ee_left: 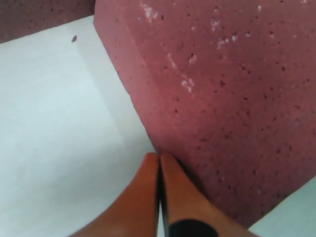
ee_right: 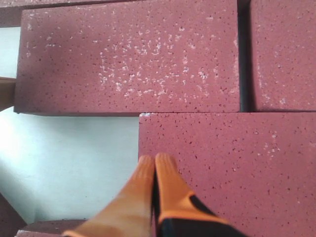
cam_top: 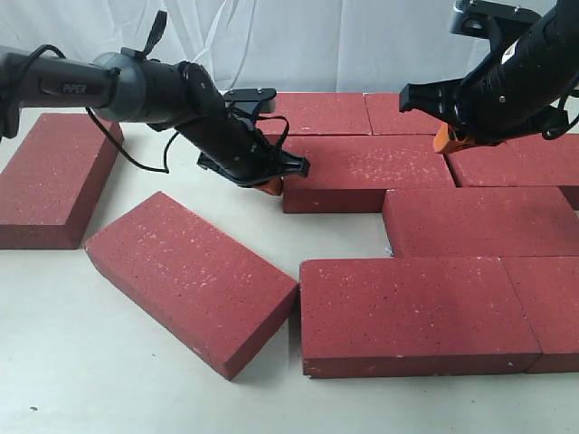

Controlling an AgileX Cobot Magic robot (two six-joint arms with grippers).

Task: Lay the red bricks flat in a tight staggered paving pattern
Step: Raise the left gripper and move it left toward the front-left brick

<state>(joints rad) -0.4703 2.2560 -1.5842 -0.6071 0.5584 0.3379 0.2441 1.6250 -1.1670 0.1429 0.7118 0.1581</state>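
1. The far brick [cam_top: 54,176] lies flat at the left of the table [cam_top: 90,380], its near right corner just beside the skewed brick.
2. The skewed brick [cam_top: 190,276] lies flat at an angle, its right corner just beside the front row.
3. The left gripper [cam_top: 271,185], fingers pressed together and empty, has its tips at the left end of the second-row brick [cam_top: 366,172].
4. The paved bricks [cam_top: 479,221] lie flat in staggered rows.
5. The right gripper [cam_top: 443,137], fingers pressed together and empty, hangs over them.

Staggered bricks [cam_top: 470,221] packed at right, angled brick [cam_top: 192,280] just beside their front-left end, brick [cam_top: 56,176] far left, almost touching the angled one
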